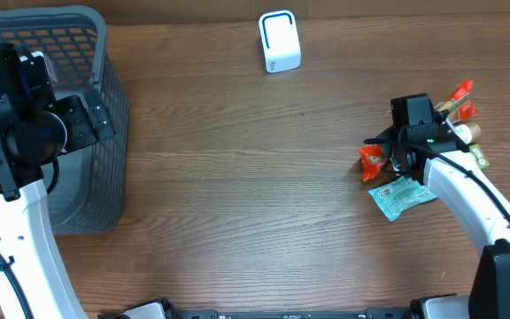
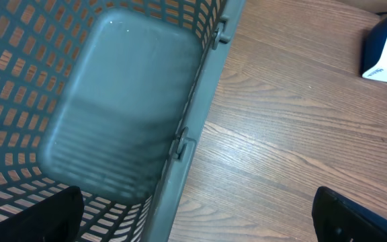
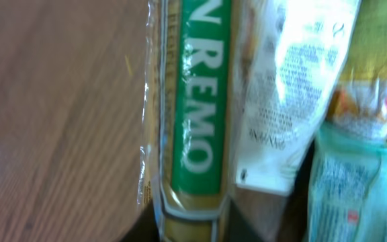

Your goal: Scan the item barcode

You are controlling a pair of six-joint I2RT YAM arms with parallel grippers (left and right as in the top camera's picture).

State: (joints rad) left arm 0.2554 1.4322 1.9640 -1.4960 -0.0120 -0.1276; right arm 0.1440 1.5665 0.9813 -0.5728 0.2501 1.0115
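The right pincer (image 1: 398,152) hangs over a heap of packets at the 3 o'clock edge of the desk (image 1: 237,177), its wrist camera pressed close to a green-banded packet (image 3: 197,101) lettered "REMO". Seen from the wrist, that packet runs from 12 to 6 o'clock directly beneath the pincer, with bare wood at its 9 o'clock side. A white packet (image 3: 281,107) lies against it at 3 o'clock and a teal packet (image 3: 355,181) at 5 o'clock. Whether the right pincer is clenched, released or grasping the packet cannot be told, since its fingertips are not clearly in view. From overhead an orange packet (image 1: 372,159) shows at the pincer's 9 o'clock. The white barcode scanner (image 1: 279,42) stands well apart at the desk's 12 o'clock. At 9 o'clock, the left pincer (image 2: 200,218) hovers spread wide and empty above the rim of a grey mesh basket (image 2: 113,134).
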